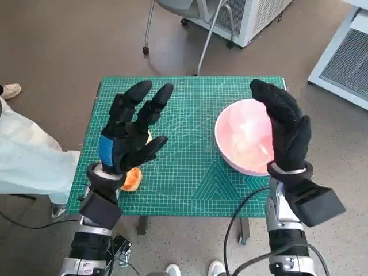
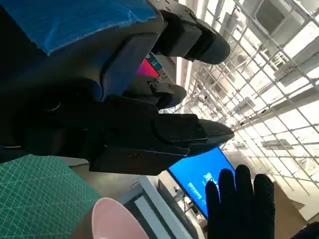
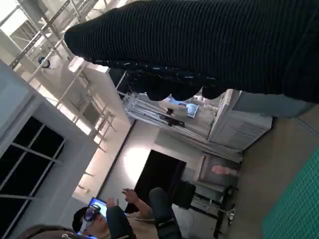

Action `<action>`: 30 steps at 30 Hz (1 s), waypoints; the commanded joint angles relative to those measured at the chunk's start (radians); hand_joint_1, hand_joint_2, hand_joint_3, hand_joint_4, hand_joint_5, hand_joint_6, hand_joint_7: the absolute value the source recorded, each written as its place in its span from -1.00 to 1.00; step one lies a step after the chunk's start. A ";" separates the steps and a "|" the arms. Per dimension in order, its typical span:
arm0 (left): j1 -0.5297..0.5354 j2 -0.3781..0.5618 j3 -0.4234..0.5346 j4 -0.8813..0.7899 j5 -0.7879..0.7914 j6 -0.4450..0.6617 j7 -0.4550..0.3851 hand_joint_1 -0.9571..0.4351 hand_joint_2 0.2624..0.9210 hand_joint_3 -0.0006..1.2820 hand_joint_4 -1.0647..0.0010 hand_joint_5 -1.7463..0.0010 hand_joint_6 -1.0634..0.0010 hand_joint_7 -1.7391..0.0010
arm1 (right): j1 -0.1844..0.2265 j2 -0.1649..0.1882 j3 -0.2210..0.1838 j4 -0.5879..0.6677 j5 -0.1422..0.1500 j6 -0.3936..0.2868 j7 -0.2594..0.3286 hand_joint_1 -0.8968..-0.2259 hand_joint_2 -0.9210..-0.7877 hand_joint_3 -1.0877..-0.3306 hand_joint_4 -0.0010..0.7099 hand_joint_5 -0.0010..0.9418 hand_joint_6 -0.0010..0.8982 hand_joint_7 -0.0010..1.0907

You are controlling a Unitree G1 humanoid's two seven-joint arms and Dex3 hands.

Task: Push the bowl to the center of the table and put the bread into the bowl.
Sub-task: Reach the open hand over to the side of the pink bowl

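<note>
Head view shows the left hand (image 1: 129,135) up over the left side of the bench (image 1: 190,184), fingers spread, holding nothing. The bread (image 1: 133,179) lies just under its wrist, mostly hidden. It looks orange and brown. The right hand (image 1: 284,126) is up too, fingers straight and close together, with nothing in it. It hangs over the far right edge of the bowl (image 1: 244,141). The bowl is pink and round and sits on the right side of the bench. A green mat with grid lines covers the bench. The floor (image 1: 69,46) is brown, and a person's pale sleeve (image 1: 26,152) shows at the left.

Left wrist view shows the black fingers (image 2: 194,132) held apart, the pink bowl rim and the other gloved hand.

Right wrist view shows the glove, a bright room and a person sitting with a headset on.
</note>
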 commanded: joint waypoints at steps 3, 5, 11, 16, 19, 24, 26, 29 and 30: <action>0.007 -0.001 0.000 -0.004 -0.019 0.006 -0.002 0.06 1.00 -0.63 0.22 0.99 0.51 0.39 | 0.008 -0.009 -0.011 0.017 -0.013 0.001 -0.010 0.02 -1.00 -0.15 0.07 -0.99 -0.91 0.50; 0.007 -0.002 -0.001 -0.004 -0.019 0.007 -0.003 0.06 1.00 -0.63 0.22 0.99 0.50 0.39 | 0.007 -0.021 -0.020 0.021 -0.006 0.001 -0.005 0.01 -1.00 -0.15 0.07 -0.99 -0.91 0.49; 0.009 -0.004 0.000 -0.006 -0.024 0.011 -0.006 0.07 1.00 -0.62 0.22 0.99 0.50 0.39 | -0.007 -0.096 -0.079 0.081 0.035 -0.020 0.023 -0.05 -1.00 -0.11 0.09 -0.98 -0.86 0.43; 0.008 -0.001 0.003 0.002 -0.034 0.008 -0.009 0.07 1.00 -0.62 0.22 0.99 0.49 0.39 | -0.042 -0.170 -0.160 0.212 0.032 -0.071 -0.018 -0.12 -1.00 -0.08 0.10 -0.98 -0.82 0.34; 0.007 0.000 0.004 0.007 -0.038 0.006 -0.008 0.07 1.00 -0.62 0.21 0.99 0.48 0.39 | -0.065 -0.198 -0.206 0.303 0.024 -0.099 -0.068 -0.17 -1.00 -0.08 0.09 -0.99 -0.80 0.31; 0.005 -0.002 0.003 0.015 -0.037 0.002 -0.004 0.07 1.00 -0.62 0.21 0.99 0.48 0.39 | -0.100 -0.221 -0.254 0.432 0.013 -0.117 -0.156 -0.23 -1.00 -0.11 0.09 -0.99 -0.74 0.31; 0.004 -0.004 0.002 0.016 -0.035 0.001 -0.002 0.08 1.00 -0.62 0.21 0.99 0.48 0.39 | -0.107 -0.231 -0.263 0.475 -0.004 -0.119 -0.200 -0.24 -1.00 -0.13 0.09 -0.99 -0.73 0.32; 0.001 -0.005 0.001 0.020 -0.033 -0.001 -0.001 0.08 1.00 -0.62 0.21 0.99 0.48 0.39 | -0.112 -0.242 -0.267 0.522 -0.028 -0.121 -0.254 -0.24 -1.00 -0.20 0.07 -1.00 -0.75 0.31; 0.000 -0.006 0.001 0.022 -0.033 -0.002 -0.001 0.08 1.00 -0.62 0.21 0.99 0.48 0.39 | -0.112 -0.246 -0.265 0.539 -0.041 -0.113 -0.278 -0.24 -1.00 -0.21 0.06 -1.00 -0.75 0.31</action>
